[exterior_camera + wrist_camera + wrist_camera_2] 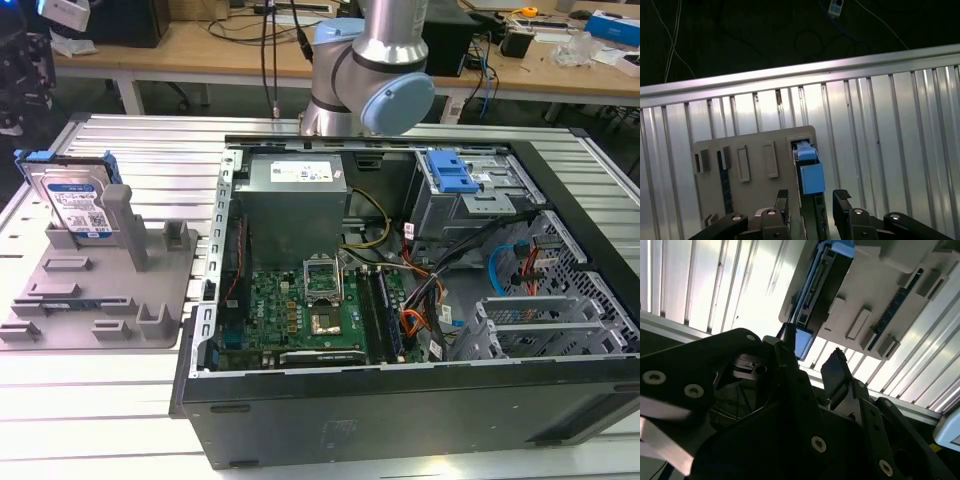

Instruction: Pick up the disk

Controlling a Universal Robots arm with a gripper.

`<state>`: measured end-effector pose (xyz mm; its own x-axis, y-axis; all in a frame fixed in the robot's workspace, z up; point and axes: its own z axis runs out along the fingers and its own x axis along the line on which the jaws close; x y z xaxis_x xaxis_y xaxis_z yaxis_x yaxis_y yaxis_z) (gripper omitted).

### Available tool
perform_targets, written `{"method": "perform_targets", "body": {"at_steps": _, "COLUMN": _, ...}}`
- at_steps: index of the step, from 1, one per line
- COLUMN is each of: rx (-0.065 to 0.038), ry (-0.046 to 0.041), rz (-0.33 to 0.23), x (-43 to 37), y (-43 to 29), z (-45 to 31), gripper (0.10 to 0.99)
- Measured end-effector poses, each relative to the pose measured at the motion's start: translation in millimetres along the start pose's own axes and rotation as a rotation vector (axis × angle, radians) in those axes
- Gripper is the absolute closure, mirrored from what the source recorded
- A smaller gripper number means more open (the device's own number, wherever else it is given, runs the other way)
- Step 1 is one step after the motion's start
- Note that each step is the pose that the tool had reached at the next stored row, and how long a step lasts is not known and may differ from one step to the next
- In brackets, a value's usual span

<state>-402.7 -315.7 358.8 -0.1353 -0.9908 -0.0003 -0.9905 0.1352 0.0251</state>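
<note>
The disk (75, 200) stands on edge in the grey fixture tray (100, 290) at the exterior view's left. It is silver with a white-and-blue label and a blue frame. In the first wrist view I see the disk (807, 172) edge-on from above, slotted into the tray (750, 150). My gripper (812, 200) is open above it, with one black fingertip (782, 199) on each side of the disk's line and nothing between them. The second wrist view shows the disk's edge (815, 285) beyond my open gripper (812, 357).
An open computer case (400, 290) with its motherboard fills the middle and right of the ribbed metal table (150, 140). A blue bracket (450, 172) sits in its drive bay. The arm (370, 70) rises behind the case. The tray has upright posts (130, 225) beside the disk.
</note>
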Motion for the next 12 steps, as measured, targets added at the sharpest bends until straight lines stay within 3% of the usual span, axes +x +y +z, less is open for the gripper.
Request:
{"method": "perform_targets", "body": {"at_steps": 4, "rx": 0.000, "ry": 0.0019, "rz": -0.018, "x": 0.4, "y": 5.0, "z": 1.8, "gripper": 0.604}}
{"method": "perform_targets", "body": {"at_steps": 8, "rx": 0.000, "ry": 0.0021, "rz": -0.021, "x": 0.5, "y": 5.3, "z": 2.0, "gripper": 0.604}}
{"method": "perform_targets", "body": {"at_steps": 12, "rx": 0.001, "ry": 0.0050, "rz": -0.059, "x": 0.4, "y": 5.3, "z": 4.0, "gripper": 0.604}}
